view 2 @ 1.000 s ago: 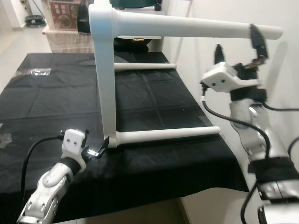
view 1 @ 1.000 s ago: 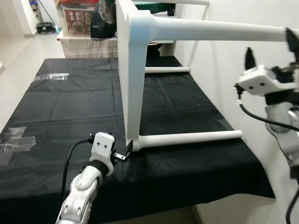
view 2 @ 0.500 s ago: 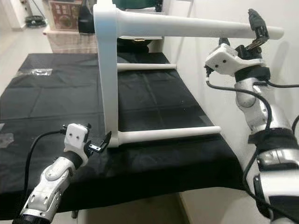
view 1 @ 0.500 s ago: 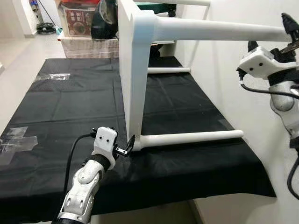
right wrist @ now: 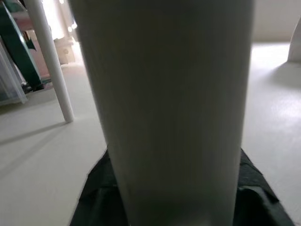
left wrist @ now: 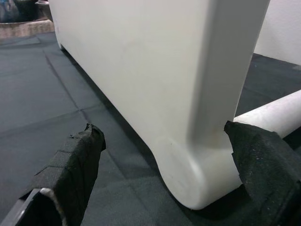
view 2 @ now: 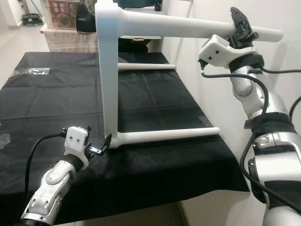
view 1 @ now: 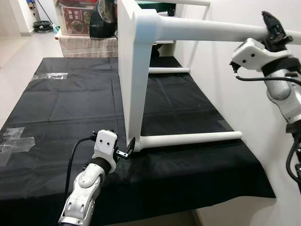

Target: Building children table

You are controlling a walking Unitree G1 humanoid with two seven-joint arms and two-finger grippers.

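White table [view 1: 134, 70], four legs

A white children's table [view 2: 109, 70] lies on its side on the black-covered counter [view 2: 47, 103]. The right end effector [view 2: 239, 23] sits at the upper leg [view 2: 188, 26], near that leg's free end. The left end effector [view 2: 101, 146], fingers parted, reaches the tabletop's lower corner, where the lower leg [view 2: 169, 134] runs away from it along the counter.
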